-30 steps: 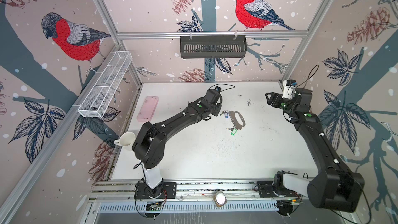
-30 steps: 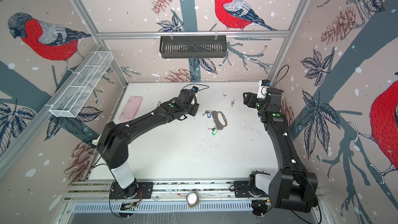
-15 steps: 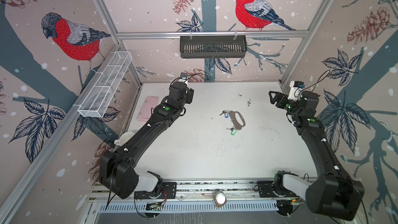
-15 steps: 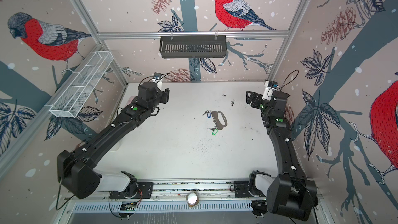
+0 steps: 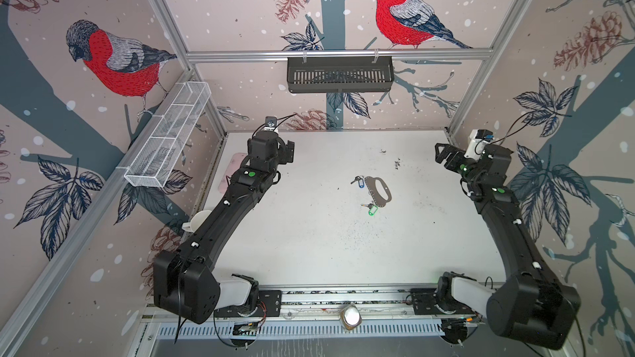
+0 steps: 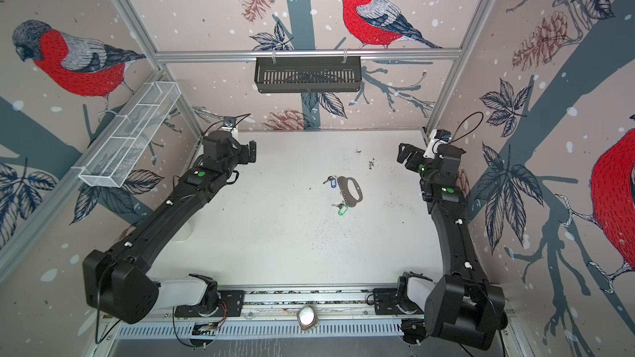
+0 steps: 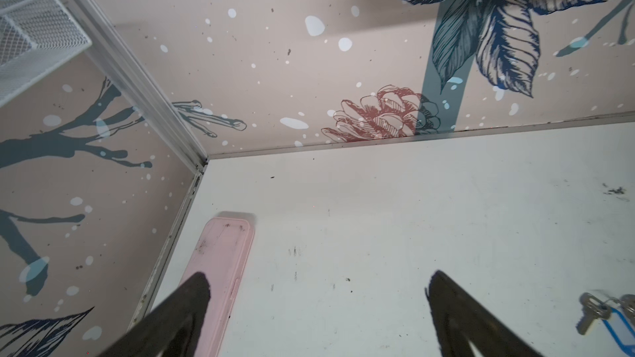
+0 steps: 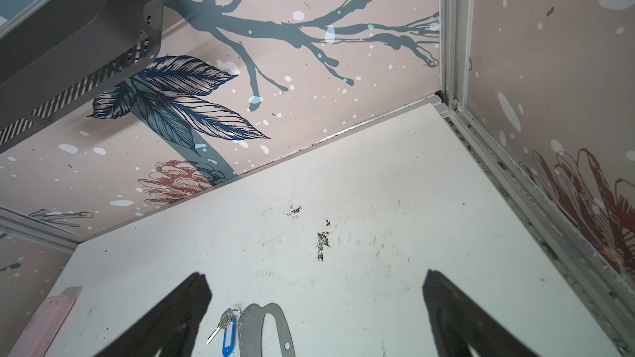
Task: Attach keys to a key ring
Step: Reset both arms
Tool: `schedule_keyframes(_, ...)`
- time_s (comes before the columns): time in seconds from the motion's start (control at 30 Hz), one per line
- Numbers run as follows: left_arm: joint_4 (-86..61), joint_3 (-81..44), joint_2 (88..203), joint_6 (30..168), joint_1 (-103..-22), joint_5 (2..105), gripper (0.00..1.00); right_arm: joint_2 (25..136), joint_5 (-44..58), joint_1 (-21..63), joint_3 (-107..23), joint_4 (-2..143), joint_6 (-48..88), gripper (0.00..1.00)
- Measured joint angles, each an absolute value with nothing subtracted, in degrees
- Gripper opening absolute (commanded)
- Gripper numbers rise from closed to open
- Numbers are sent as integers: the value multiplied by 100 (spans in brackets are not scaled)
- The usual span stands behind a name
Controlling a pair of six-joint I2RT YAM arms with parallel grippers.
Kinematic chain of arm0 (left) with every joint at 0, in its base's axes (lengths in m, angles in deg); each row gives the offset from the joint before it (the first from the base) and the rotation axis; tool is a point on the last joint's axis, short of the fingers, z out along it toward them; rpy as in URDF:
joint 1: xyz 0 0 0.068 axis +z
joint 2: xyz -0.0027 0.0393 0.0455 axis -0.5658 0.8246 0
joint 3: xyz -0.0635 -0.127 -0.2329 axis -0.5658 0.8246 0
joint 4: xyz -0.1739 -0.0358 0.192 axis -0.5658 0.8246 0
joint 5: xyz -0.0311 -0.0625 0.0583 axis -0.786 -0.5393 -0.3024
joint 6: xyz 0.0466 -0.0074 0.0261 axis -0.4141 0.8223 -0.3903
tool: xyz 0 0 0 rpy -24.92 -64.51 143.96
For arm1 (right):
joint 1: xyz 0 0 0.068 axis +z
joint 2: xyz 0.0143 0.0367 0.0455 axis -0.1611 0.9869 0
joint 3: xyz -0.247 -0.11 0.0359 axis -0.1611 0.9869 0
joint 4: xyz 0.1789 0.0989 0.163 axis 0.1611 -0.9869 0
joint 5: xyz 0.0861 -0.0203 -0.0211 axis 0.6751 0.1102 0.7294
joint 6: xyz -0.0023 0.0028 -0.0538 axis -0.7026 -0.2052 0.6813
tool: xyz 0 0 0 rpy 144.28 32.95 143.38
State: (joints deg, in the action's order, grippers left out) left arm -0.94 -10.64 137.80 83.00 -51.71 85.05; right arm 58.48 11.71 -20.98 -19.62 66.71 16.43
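Key ring point(image 5: 370, 185) flat, long axis roughly front-to-back

One second ago the left gripper point(image 5: 288, 152) stood near the middle of the table point(image 5: 309, 252), just at the 9 o'clock side of the key ring point(image 5: 371, 187). Now it is drawn back to about 10 o'clock on the table, well apart from the key ring and near the pink case point(image 5: 236, 161). The left arm point(image 5: 223, 221) has swung with it. Its elbow has gone from about 8 o'clock down to about 7 o'clock. In a top view the arm now covers part of the pink case and part of the white cup point(image 5: 197, 223). The right gripper point(image 5: 443, 154), at about 2 o'clock, has moved only a little outward, toward the wall at the 3 o'clock side.
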Motion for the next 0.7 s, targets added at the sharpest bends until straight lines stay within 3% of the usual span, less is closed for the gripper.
schedule_keyframes(0.17, -669, -282, 13633, 8523, -4828, 8540, 99, 5879, 721, -2095, -1634, 6923, 1608, 100)
schedule_keyframes(0.33, -1729, 1078, 13183, 8786, -4170, 8337, 99, 5536, -57, -2093, -482, 7780, 1584, 100)
schedule_keyframes(0.57, -4304, 3604, 12326, 8650, -3814, 8164, 99, 5387, -505, -2036, 926, 9393, 1840, 100)
schedule_keyframes(0.7, -5668, 4527, 12484, 8622, -3755, 8407, 99, 5575, -533, -1960, 1321, 10204, 2093, 100)
